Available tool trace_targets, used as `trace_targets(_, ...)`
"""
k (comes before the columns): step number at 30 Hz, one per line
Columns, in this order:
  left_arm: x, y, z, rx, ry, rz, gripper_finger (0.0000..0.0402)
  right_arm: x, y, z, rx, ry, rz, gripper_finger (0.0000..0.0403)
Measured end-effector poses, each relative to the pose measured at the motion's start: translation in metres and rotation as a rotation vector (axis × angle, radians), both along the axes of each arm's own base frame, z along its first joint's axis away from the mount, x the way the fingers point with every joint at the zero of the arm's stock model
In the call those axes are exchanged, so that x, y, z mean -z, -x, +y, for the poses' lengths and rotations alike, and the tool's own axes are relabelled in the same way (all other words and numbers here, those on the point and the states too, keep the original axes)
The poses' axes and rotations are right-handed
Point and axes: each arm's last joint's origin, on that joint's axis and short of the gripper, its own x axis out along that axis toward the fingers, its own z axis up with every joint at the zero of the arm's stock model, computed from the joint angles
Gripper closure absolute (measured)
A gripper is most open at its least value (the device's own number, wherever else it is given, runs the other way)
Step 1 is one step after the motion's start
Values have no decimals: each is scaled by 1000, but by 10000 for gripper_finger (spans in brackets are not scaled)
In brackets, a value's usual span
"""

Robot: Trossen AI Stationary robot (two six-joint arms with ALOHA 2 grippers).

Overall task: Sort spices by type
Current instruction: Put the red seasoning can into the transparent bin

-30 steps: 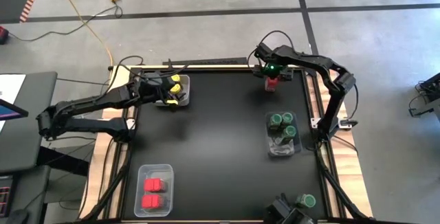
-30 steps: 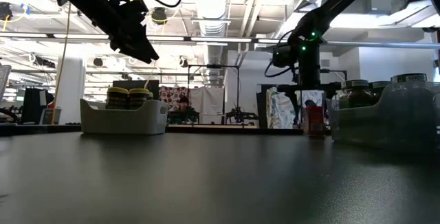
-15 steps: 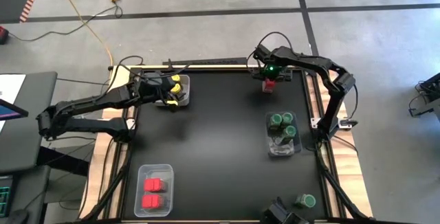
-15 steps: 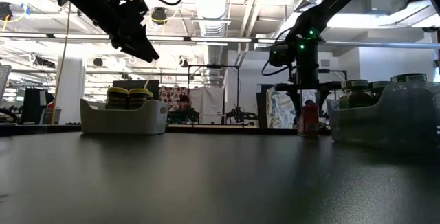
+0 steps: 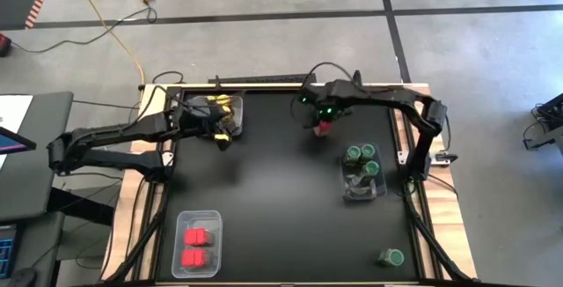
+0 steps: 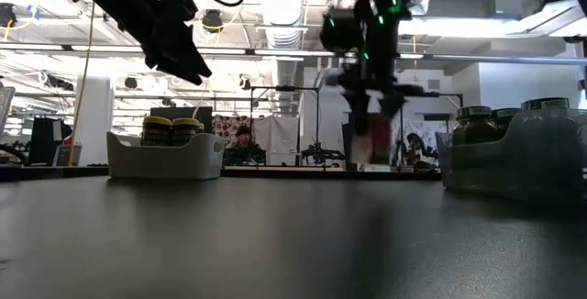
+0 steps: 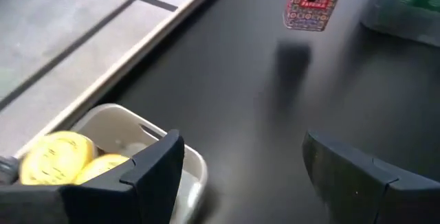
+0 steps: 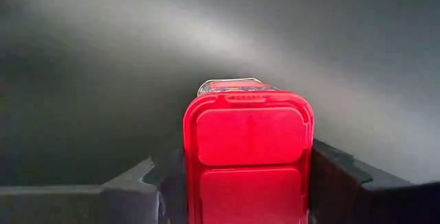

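**Red spice tin carried over the black counter**

Black counter (image 5: 281,199), ringed by a wooden edge, is seen from above with three bins set well apart on it. The right hand (image 5: 323,121) is closed on a red spice tin (image 8: 247,155); in the right wrist view the tin is clamped between the two dark fingers (image 8: 337,183), lid end outward, and in the low view it hangs clear of the counter. No bin lies beneath this hand. The bin of red tins (image 5: 199,244) lies far off, toward the opposite corner of the counter, with two red tins already in it. The bin of green-lidded jars (image 5: 361,171) sits near the right hand, on its outer side. One green-lidded jar (image 5: 391,257) stands alone, well away from both hands.

The left hand (image 7: 240,169) hovers just above the bin of yellow-lidded jars (image 7: 172,148), its fingers held partly apart with nothing between them.

A long carry is judged to remain. The tin could be lost if the grip, taken only across its sides, slackens while swinging. A release at height could tip the tin or bounce it out of the bin. A collision is possible too, since the carry path runs close to the left arm.
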Motion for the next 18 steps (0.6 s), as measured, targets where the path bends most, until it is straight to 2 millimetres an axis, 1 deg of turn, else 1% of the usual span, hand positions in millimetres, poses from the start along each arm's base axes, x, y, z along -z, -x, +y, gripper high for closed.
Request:
trace_targets(3, 2, -3, -14, 4, 33, -1, 120, -14, -18, 33, -162, 25, -29, 159)
trace_targets(6, 2, -6, -30, -8, 74, -30, 120, -26, -32, 66, -285, 41, -63, 159)
trace_targets(11, 3, -8, -59, -5, 107, -69, 120, -39, -43, 121, -444, 49, -106, 159)
trace_targets(14, 3, -7, -75, -1, 110, -90, 120, -45, -46, 151, -499, 45, -139, 159)
trace_targets(18, 2, -5, -92, -2, 132, -132, 120, -48, -48, 178, -455, 13, -204, 158)
